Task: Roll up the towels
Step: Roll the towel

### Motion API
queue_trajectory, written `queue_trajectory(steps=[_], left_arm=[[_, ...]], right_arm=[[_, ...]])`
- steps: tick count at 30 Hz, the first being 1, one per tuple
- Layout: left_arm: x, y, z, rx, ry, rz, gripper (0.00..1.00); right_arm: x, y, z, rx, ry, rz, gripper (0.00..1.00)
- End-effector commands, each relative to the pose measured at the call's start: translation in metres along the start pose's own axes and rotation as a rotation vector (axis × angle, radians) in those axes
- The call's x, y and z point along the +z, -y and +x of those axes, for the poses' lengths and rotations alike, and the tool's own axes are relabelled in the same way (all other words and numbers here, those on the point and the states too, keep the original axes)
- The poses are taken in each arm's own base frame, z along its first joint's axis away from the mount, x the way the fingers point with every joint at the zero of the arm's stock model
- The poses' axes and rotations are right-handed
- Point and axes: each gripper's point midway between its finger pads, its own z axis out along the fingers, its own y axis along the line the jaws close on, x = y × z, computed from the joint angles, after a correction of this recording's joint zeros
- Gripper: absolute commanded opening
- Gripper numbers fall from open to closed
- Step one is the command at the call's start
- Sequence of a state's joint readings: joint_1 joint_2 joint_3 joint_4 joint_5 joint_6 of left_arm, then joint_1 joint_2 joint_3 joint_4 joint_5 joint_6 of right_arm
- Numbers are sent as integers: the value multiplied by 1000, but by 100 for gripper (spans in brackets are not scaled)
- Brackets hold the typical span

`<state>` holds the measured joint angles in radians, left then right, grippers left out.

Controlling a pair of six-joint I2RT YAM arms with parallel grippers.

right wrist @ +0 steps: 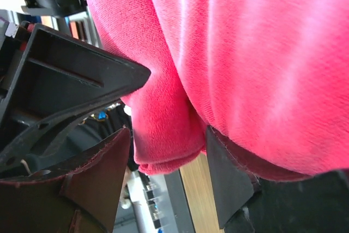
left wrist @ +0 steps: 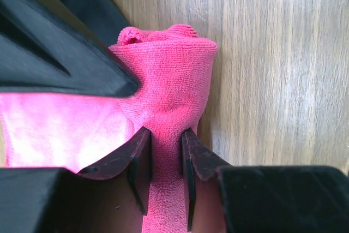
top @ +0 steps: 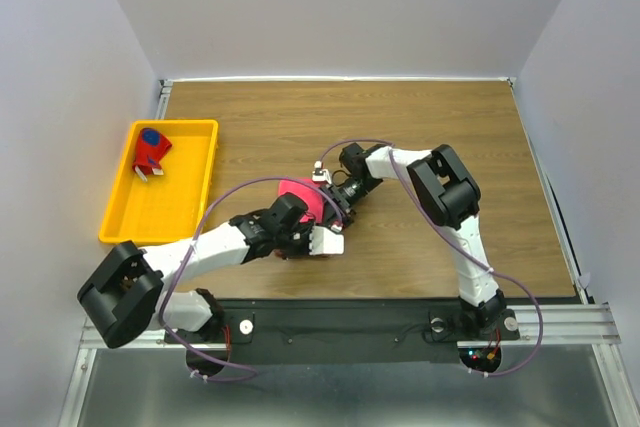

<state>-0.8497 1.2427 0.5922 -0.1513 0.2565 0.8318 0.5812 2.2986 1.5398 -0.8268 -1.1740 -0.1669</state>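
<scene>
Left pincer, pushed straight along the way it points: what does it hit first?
The pink towel: its rolled bulk lies directly past the tips of the left pincer, which pinches that same towel. Beyond it only the wooden table shows, though depth there is unclear.

Robotics laboratory, bench-top test cell. Enclosed on three sides by plain pale wall panels [top: 340, 7]. Fitted with a brown wood-grain laminate worktop [top: 420, 127], bordered at the near side by a silver aluminium mounting rail [top: 560, 322]. Equipped with a white-and-black jointed left robot arm [top: 215, 245] and a matching right robot arm [top: 460, 247], both based at the near edge and trailing loose purple cables [top: 352, 141]. Stocked with one yellow rectangular plastic tray [top: 175, 124] at the left.
</scene>
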Motion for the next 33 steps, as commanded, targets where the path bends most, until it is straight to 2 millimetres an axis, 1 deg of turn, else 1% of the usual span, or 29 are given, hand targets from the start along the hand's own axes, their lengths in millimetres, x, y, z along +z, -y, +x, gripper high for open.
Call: queue_trajectory(steps=[1,2,3,4,5,6,7,8,9,10,11,12,13,14,15,17,18,19,21,23,24,25,26,27,28,29,31,32,33], left_arm=[[-5,27,24,-160,-75,164,0],[-3,28,27,-192,-79,197,0],[-5,30,31,-207,-86,237,0],[-6,21,26,-218,-68,239,0],[-5,21,32,-265,-69,276,0],[-5,18,32,-259,-61,291,0],[-5,10,27,-262,-46,295,0],[-4,13,32,-307,-52,341,0],[-4,7,27,-308,-34,350,0],[-4,7,28,-326,-26,369,0],[-2,10,26,-348,-13,402,0],[-4,9,28,-361,-13,411,0],[-2,12,30,-373,-18,432,0],[-1,13,31,-377,-22,438,0],[0,14,32,-381,-26,448,0],[4,15,34,-398,-39,479,0],[4,15,33,-409,-46,493,0],[5,15,33,-424,-42,506,0],[9,19,37,-454,-64,541,0],[11,15,39,-500,-67,570,0],[13,13,39,-519,-61,581,1],[14,2,37,-530,-49,576,1],[16,5,41,-580,-45,618,1],[17,3,42,-598,-34,634,1],[20,-5,39,-608,-12,640,0],[24,-3,45,-638,-21,666,0],[26,-6,51,-663,-17,682,0],[29,-11,51,-668,-9,683,0],[31,-15,53,-679,-1,700,0]], right_arm=[[-8,49,0,-12,15,178,64],[-9,48,-1,-17,19,178,65],[-9,47,-1,-25,21,179,65],[-11,46,-2,-35,24,179,66],[-13,43,-4,-49,32,179,67],[-15,41,-6,-65,37,182,70],[-18,39,-7,-74,42,185,79],[-24,36,-13,-101,56,208,83],[-29,35,-15,-115,65,224,84],[-34,30,-17,-133,77,235,93],[-43,30,-19,-138,96,250,95],[-52,21,-23,-161,121,258,95],[-63,21,-25,-162,146,269,100],[-69,20,-26,-166,160,279,100],[-78,14,-27,-184,180,291,100],[-96,14,-29,-186,220,316,100],[-104,7,-29,-200,239,323,100],[-117,7,-29,-196,270,337,100],[-131,1,-29,-226,299,355,100],[-146,-14,-29,-296,331,408,100],[-150,-21,-28,-341,336,424,100],[-152,-26,-28,-368,343,433,100],[-157,-38,-26,-418,354,445,100],[-158,-43,-26,-441,357,452,100],[-153,-48,-26,-472,349,458,100],[-153,-49,-26,-491,341,496,100],[-147,-56,-25,-559,321,554,100],[-135,-57,-27,-609,290,606,100],[-118,-68,-27,-691,264,625,100]])
